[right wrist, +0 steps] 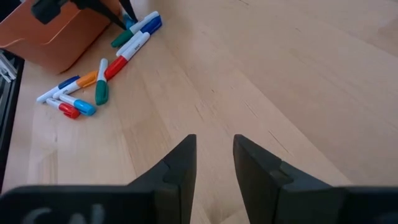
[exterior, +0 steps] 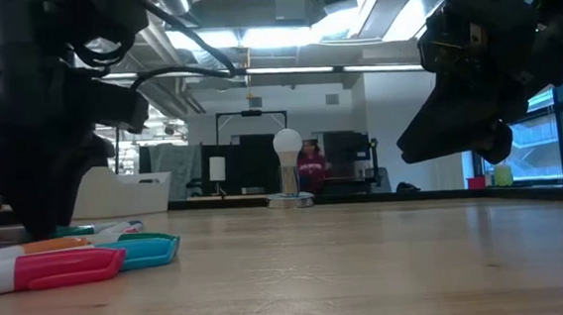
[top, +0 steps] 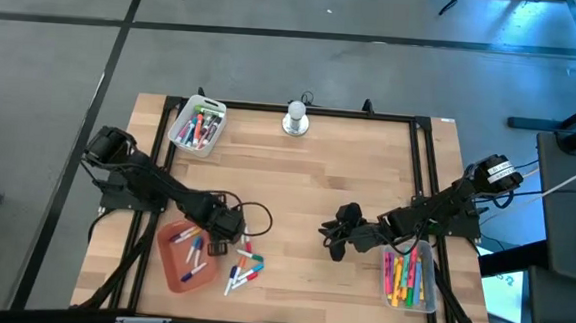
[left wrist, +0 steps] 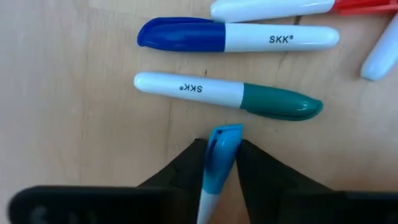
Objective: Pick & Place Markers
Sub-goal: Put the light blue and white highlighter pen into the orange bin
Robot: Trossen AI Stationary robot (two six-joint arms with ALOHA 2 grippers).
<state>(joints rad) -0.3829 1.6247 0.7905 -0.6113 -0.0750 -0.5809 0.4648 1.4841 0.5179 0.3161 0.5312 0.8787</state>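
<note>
Several markers (top: 242,269) lie loose on the wooden table beside the orange tray (top: 173,272), which holds a few more. My left gripper (top: 221,242) points straight down at the tray's right side. It is shut on a white marker with a light-blue cap (left wrist: 221,146). Beside that one lie a green-capped marker (left wrist: 227,94) and a blue-capped marker (left wrist: 236,37). My right gripper (top: 338,235) hangs open over bare table, with nothing between its fingers (right wrist: 180,168). My left gripper pinches the light-blue cap (left wrist: 219,163) of the marker between its two fingers, close to where the cap meets the white barrel. The fingers come from above, pointing down, and lie across the marker. Whether the marker rests on the table I cannot tell.
A clear tray (top: 408,277) with coloured markers sits at the near right, by my right arm. Another clear tray (top: 198,124) of markers stands at the far left. A white bulb on a round base (top: 296,117) stands at the far middle. Bare wood lies between the arms.
</note>
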